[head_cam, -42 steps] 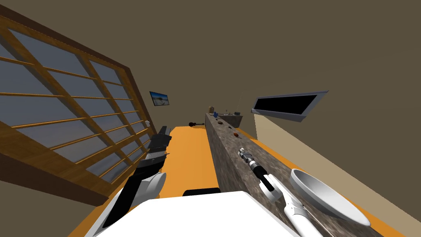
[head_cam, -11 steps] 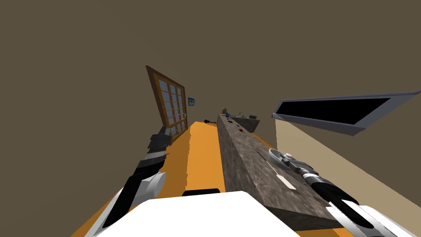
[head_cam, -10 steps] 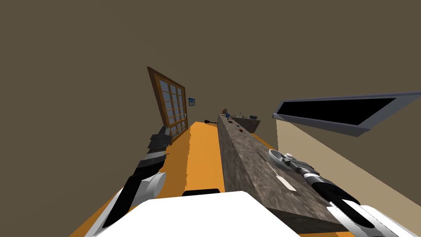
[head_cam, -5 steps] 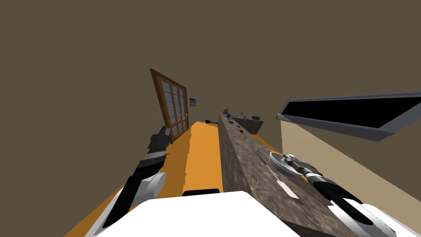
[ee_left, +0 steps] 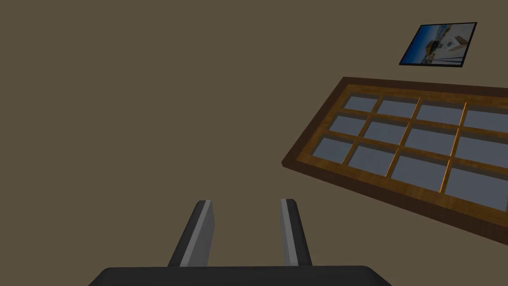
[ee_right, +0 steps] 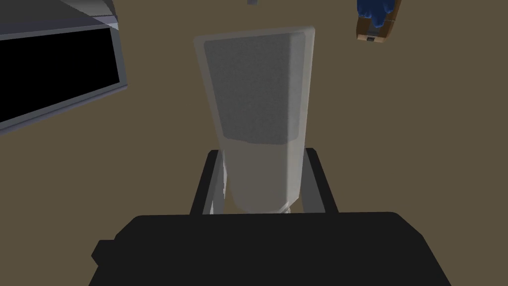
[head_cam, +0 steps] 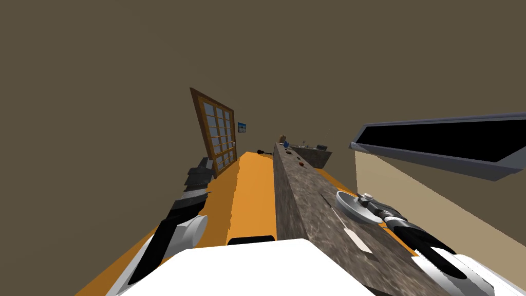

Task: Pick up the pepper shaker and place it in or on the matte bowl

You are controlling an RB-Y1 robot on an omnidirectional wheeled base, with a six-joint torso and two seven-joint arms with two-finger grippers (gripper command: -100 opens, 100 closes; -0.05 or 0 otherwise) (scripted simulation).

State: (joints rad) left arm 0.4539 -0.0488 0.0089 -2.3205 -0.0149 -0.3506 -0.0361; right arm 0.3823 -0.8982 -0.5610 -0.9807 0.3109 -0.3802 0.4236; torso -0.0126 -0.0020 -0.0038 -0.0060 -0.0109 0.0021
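One pepper shaker (ee_right: 258, 114), one bowl (head_cam: 350, 206), one counter (head_cam: 303, 205), one wooden window (head_cam: 218, 133), one wall picture (head_cam: 242, 127).

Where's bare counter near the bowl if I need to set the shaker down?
The counter is bare between the bowl and the small dark items farther along, and in the strip beside the pale flat utensil, away from the bowl. It is crowded where the right gripper holds the shaker by the bowl.

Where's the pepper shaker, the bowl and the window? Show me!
pepper shaker (ee_right: 258, 109): right wrist view, middle of its see-through body.
bowl (head_cam: 352, 208): head view, bare part near its rim.
window (head_cam: 218, 131): head view, its middle.
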